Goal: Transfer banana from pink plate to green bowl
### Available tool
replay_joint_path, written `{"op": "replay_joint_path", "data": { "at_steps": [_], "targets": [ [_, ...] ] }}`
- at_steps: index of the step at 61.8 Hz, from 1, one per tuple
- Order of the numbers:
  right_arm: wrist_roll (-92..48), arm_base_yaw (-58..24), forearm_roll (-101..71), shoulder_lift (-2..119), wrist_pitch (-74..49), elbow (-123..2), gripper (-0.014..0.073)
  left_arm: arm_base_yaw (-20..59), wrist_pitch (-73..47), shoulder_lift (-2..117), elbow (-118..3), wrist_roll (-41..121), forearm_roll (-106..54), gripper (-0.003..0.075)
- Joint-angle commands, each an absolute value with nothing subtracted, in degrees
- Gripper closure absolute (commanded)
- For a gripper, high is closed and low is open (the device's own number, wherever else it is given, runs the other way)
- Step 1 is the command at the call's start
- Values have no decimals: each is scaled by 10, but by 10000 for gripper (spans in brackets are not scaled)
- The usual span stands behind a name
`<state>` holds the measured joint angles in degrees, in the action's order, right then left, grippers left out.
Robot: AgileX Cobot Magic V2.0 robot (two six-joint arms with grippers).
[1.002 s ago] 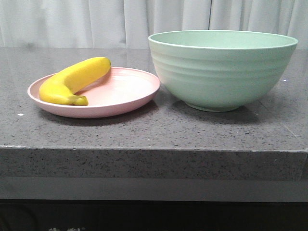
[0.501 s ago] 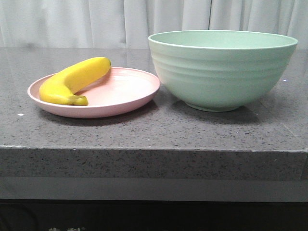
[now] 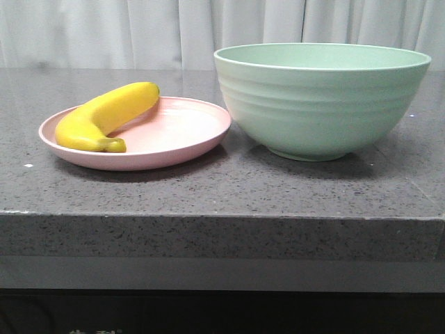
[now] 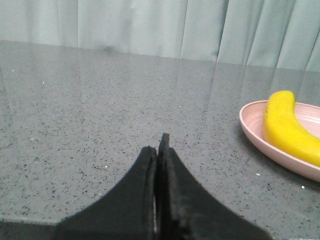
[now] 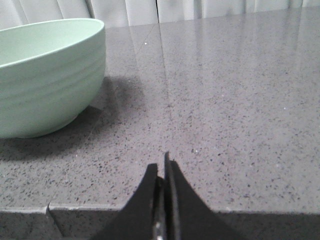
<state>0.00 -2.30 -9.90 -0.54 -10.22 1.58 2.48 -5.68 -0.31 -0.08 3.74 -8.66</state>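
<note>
The yellow banana [image 3: 104,116] lies on the left half of the pink plate [image 3: 182,145], which sits on the grey stone counter. The large green bowl [image 3: 320,97] stands just right of the plate, almost touching its rim. Neither gripper shows in the front view. In the left wrist view my left gripper [image 4: 159,147] is shut and empty, low over the counter, left of the plate [image 4: 262,145] and banana [image 4: 287,127]. In the right wrist view my right gripper [image 5: 163,165] is shut and empty near the counter's front edge, right of the bowl [image 5: 45,75].
The speckled grey counter [image 3: 222,188] has a thick front edge with a drop below it. A pale curtain [image 3: 139,31] hangs behind the counter.
</note>
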Motion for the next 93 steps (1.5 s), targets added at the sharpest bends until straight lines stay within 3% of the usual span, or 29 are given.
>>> {"op": "replay_joint_path", "data": {
  "at_steps": [1, 26, 38, 42, 45, 53, 58, 64, 70, 76, 93],
  "targets": [
    [0, -18, -93, -18, -49, -15, 662, 24, -14, 7, -38, 35, -91, 739],
    [0, -18, -36, 166, -118, -220, 652, 24, -33, 279, -242, 35, -26, 739],
    [0, -18, -23, 204, -99, -237, 652, 24, -30, 311, -252, 35, -36, 730],
    [0, -18, -23, 204, -97, -237, 629, 24, -32, 311, -252, 35, -36, 680],
    [0, -18, -23, 204, -97, -237, 566, 24, -32, 311, -252, 35, -36, 587],
    [0, -18, -23, 204, -97, -237, 242, 24, -32, 311, -252, 35, -36, 245],
    [0, -18, -23, 204, -97, -237, 63, 24, -31, 313, -252, 35, -36, 122],
    [0, -18, -23, 204, -97, -237, -24, 24, -20, 323, -252, 35, -53, 100],
    [0, -18, -23, 204, -97, -237, -26, 29, -16, 340, -260, 35, -82, 100],
    [0, -18, -23, 204, -97, -237, -26, 55, -90, 381, -304, 36, -81, 101],
    [0, -18, -23, 204, -97, -237, -26, 193, -235, 593, -485, 36, -75, 101]
  ]
}}
